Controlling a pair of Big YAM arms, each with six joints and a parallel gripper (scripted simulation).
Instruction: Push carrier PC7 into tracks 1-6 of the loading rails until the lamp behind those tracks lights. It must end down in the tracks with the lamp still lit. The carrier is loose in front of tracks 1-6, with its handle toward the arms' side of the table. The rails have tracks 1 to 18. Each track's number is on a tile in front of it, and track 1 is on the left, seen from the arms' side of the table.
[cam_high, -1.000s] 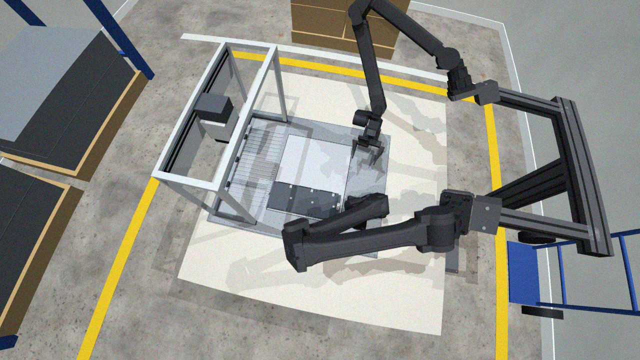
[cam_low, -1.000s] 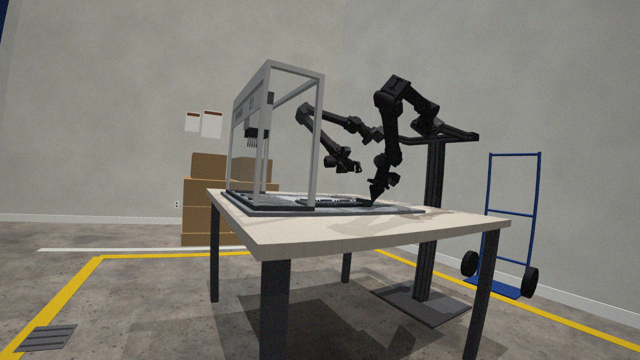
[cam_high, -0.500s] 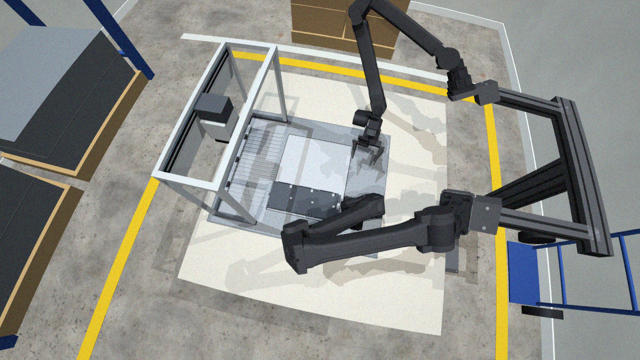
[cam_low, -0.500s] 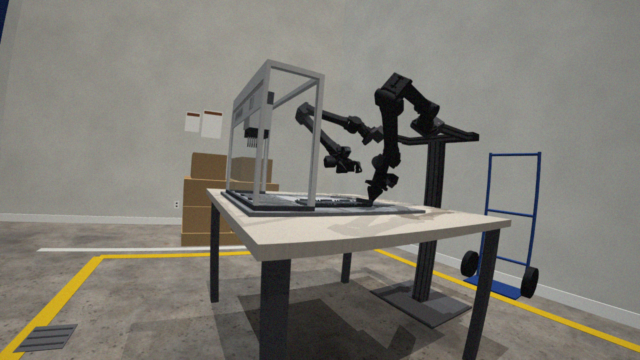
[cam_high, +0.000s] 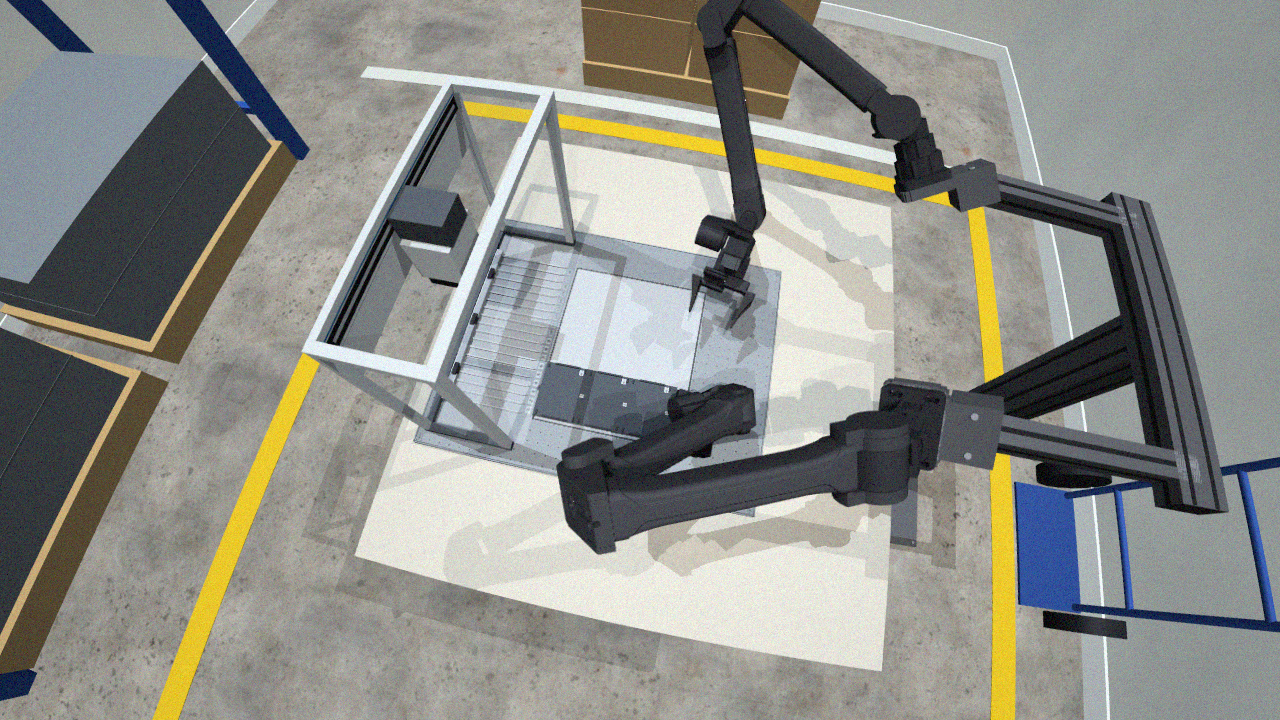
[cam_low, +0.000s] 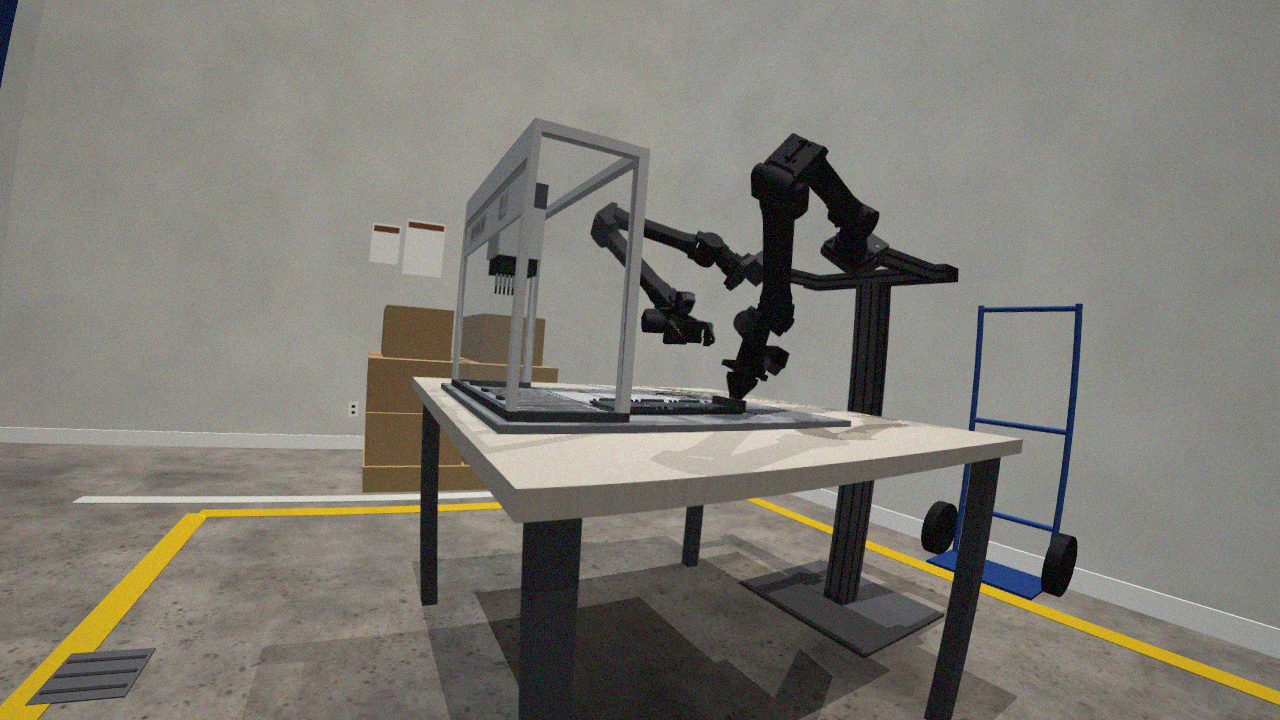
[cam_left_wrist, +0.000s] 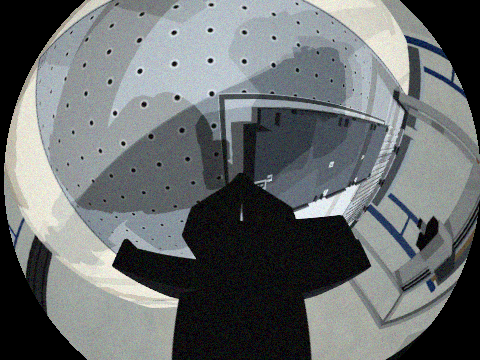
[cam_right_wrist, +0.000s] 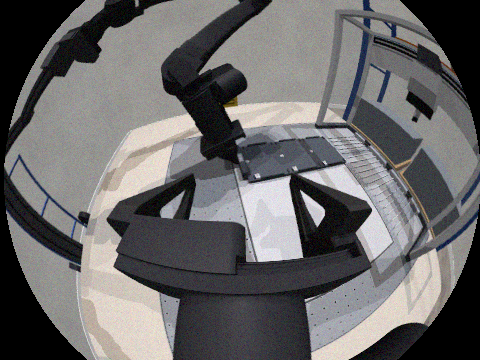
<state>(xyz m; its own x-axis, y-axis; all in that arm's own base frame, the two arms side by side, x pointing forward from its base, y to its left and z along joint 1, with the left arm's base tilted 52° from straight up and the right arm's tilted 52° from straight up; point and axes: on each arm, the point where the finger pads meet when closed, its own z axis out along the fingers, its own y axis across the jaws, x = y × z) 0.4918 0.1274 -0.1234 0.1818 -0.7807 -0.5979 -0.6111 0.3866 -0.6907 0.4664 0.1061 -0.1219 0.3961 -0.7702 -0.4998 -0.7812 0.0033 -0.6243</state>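
Carrier (cam_high: 604, 394) (cam_low: 657, 405) (cam_left_wrist: 305, 150) (cam_right_wrist: 287, 159): before rails (cam_high: 514, 313) (cam_right_wrist: 380, 172) | left end effector (cam_low: 737, 392) (cam_left_wrist: 242, 181) (cam_right_wrist: 235, 158): clenched | right end effector (cam_high: 713, 315) (cam_low: 708, 338) (cam_right_wrist: 243, 178): released

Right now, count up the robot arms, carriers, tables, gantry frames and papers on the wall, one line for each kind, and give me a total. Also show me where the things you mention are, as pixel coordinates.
Robot arms (cam_high: 733, 470) (cam_high: 738, 134) (cam_low: 776, 241) (cam_low: 666, 234) (cam_left_wrist: 240, 320) (cam_right_wrist: 215, 42) (cam_right_wrist: 245, 325): 2
Carriers (cam_high: 599, 394) (cam_low: 662, 405) (cam_left_wrist: 310, 150) (cam_right_wrist: 290, 157): 1
Tables (cam_high: 716, 608) (cam_low: 716, 485) (cam_left_wrist: 22, 165) (cam_right_wrist: 115, 280): 1
Gantry frames (cam_high: 478, 268) (cam_low: 633, 286) (cam_left_wrist: 437, 119) (cam_right_wrist: 330, 70): 1
Wall papers (cam_low: 384, 246) (cam_low: 423, 250): 2
Total: 7
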